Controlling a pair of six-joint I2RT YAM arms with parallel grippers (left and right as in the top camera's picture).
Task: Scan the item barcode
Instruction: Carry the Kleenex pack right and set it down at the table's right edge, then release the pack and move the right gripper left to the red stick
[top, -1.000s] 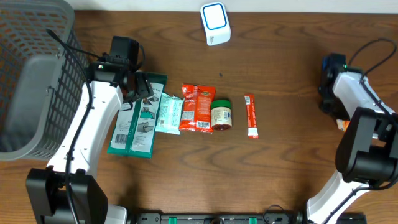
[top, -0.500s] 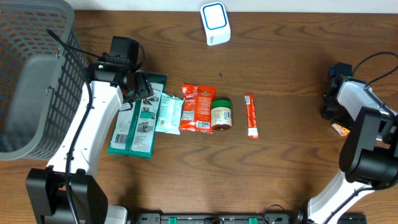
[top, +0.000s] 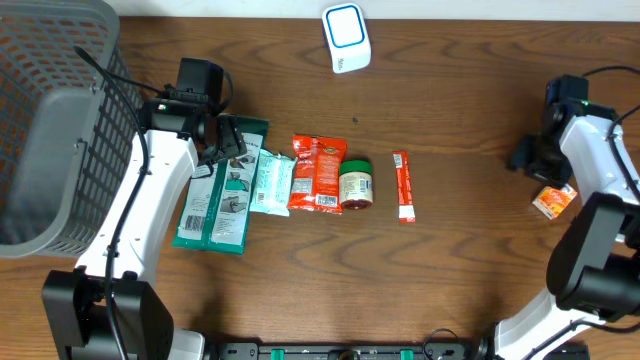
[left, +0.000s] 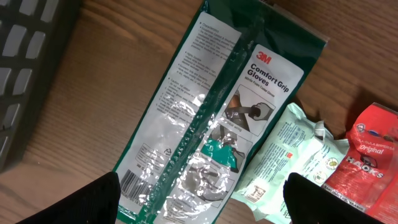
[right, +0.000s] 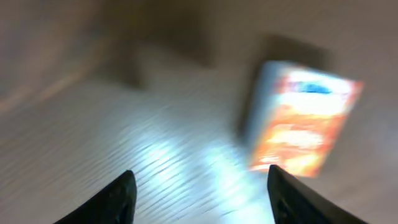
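while left tool and right tool gape empty — wood table, grey basket.

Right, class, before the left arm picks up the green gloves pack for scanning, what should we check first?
1. Left fingers open: ok.
2. Green gloves pack lies below, between them: ok.
3. Its barcode faces up: ok.
4. Pale pouch overlaps the pack's edge: cannot tell.
5. Scanner unobstructed: ok.
6. Right fingers open, apart from the orange packet: ok.
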